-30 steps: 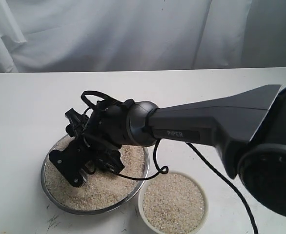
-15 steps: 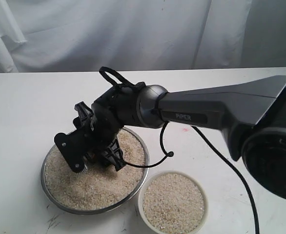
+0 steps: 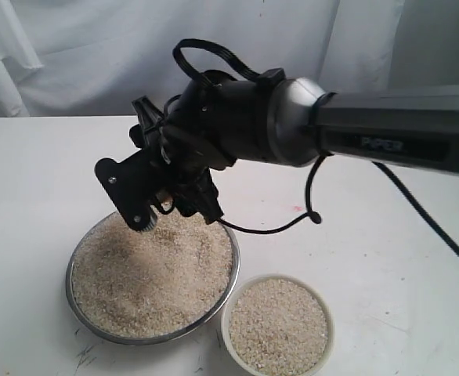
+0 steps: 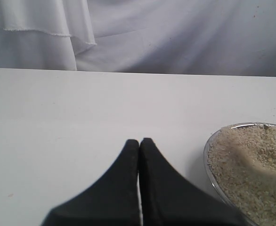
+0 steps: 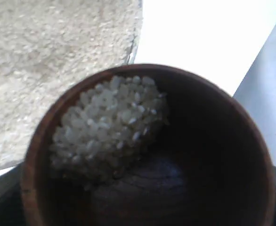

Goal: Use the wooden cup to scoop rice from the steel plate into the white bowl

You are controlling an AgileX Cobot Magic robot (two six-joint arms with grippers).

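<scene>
Right now my right gripper [image 3: 167, 210] hangs above the far rim of the steel plate [image 3: 71, 270], clear of the grain, with the arm reaching in from the plate's right. Its fingers are clamped on the wooden cup [image 5: 213, 155]. In the exterior view the cup shows only as a small brown patch between the black fingers. The right wrist view looks straight into the cup: a small heap of rice [image 5: 109, 120] is banked against one side of its wall, and the rest of the dark inside is bare. Past the cup's lip in that view lie the plate's thin rim and the grain in the plate.

The steel plate sits on the white table [image 3: 41, 172], heaped with rice almost to its rim, the surface uneven. The white bowl [image 3: 228, 309] stands at the plate's near right edge. Its rim is so close to the plate's that I cannot tell whether they touch. It too is filled with rice close to the top.

My left gripper [image 4: 139, 141] has its fingers pressed together with nothing between them. It is over bare table, off to one side of the steel plate and apart from its rim. A black cable [image 3: 276, 229] loops down from my right wrist beyond the plate's far right rim.
</scene>
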